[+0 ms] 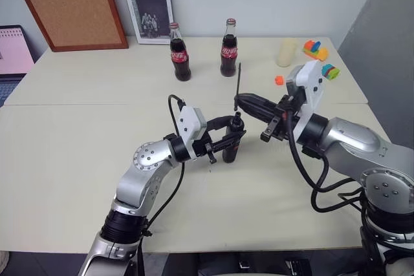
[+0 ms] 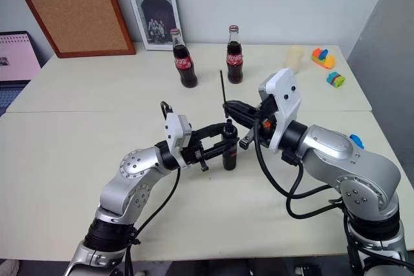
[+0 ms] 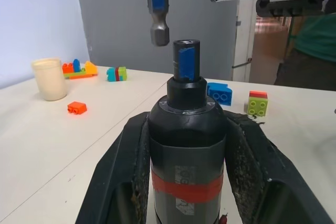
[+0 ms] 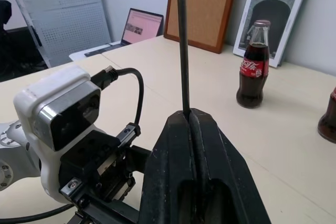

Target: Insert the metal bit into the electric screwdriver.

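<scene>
2 claws: metal bit just above electric screwdriver.

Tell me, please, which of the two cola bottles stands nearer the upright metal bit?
The cola bottle on the robot's right; the bit rises just in front, the other bottle stands farther left.

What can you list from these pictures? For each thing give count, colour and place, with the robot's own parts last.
Slim black electric screwdriver with red band: one, upright at table centre, held.
Thin dark grey metal bit: one, held upright, lower end just above the screwdriver's socket.
Dark cola bottles: two, table's far side.
Cream cup: one, far right.
Coloured toy bricks: several, far right.
Graphic design poster: one, against the wall.
Cork board: one, brown, beside the poster.
Left tool: black, shut on the screwdriver.
Right tool: black, shut on the bit.
</scene>
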### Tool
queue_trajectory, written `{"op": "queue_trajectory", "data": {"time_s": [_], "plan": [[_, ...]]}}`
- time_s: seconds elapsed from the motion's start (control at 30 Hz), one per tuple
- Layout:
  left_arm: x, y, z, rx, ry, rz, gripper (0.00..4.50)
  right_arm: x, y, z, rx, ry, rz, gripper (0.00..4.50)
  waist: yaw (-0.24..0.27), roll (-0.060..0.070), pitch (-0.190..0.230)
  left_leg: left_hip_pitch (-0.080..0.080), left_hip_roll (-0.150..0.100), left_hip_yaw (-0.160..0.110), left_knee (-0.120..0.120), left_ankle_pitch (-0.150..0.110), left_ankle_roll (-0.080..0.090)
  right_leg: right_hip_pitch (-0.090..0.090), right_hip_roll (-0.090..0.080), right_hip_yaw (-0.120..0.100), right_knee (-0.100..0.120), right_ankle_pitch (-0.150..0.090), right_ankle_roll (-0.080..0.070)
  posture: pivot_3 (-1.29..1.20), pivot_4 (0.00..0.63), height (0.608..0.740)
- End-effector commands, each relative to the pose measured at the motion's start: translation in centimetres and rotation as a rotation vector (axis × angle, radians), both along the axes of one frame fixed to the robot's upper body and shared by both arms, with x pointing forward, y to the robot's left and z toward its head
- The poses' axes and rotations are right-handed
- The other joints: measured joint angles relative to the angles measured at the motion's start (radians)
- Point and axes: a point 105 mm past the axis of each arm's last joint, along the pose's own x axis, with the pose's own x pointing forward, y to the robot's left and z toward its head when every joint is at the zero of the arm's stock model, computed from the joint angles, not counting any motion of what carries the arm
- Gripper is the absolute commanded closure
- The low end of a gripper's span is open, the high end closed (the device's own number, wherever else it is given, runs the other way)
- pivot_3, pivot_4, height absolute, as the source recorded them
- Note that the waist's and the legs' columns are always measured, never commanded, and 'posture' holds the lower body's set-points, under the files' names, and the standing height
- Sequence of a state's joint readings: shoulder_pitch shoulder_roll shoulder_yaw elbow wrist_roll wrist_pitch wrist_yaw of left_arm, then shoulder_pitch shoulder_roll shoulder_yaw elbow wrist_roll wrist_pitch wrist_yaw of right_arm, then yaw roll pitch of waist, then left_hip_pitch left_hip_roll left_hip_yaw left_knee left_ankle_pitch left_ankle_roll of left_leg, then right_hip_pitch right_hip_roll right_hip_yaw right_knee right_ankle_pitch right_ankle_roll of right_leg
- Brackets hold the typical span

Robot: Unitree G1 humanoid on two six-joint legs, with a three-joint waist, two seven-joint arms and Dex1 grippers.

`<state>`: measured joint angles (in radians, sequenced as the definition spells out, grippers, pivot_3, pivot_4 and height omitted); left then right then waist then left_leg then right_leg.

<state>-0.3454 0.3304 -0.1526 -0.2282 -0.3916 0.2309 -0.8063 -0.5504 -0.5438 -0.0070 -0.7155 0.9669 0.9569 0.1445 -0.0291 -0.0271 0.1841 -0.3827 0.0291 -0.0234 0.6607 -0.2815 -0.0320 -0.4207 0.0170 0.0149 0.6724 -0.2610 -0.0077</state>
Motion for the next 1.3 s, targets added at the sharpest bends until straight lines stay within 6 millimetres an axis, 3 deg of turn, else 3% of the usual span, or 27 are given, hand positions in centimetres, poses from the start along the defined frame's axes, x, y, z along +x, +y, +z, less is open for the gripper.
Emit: {"op": "queue_trajectory", "data": {"time_s": [0.03,0.53,1.3], "plan": [[-0.49,-0.2,1.09,-0.013,-0.053,0.001,2.88,-0.83,0.09,1.28,0.005,-0.062,-0.025,4.5,0.0,0.0,0.0,0.0,0.0,0.0,0.0,0.0,0.0,0.0,0.0,0.0,0.0,0.0,0.0,0.0,0.15,0.74],[-0.48,-0.14,0.85,-0.005,-0.049,-0.003,2.88,-1.49,-0.28,1.87,0.04,-0.067,-0.066,4.5,0.0,0.0,0.0,0.0,0.0,0.0,0.0,0.0,0.0,0.0,0.0,0.0,0.0,0.0,0.0,0.0,0.15,0.74],[-0.39,-0.22,0.94,-0.001,-0.051,-0.009,2.88,-1.76,0.33,0.89,0.039,-0.009,-0.036,4.5,0.0,0.0,0.0,0.0,0.0,0.0,0.0,0.0,0.0,0.0,0.0,0.0,0.001,0.0,0.0,0.0,0.15,0.74]]}}
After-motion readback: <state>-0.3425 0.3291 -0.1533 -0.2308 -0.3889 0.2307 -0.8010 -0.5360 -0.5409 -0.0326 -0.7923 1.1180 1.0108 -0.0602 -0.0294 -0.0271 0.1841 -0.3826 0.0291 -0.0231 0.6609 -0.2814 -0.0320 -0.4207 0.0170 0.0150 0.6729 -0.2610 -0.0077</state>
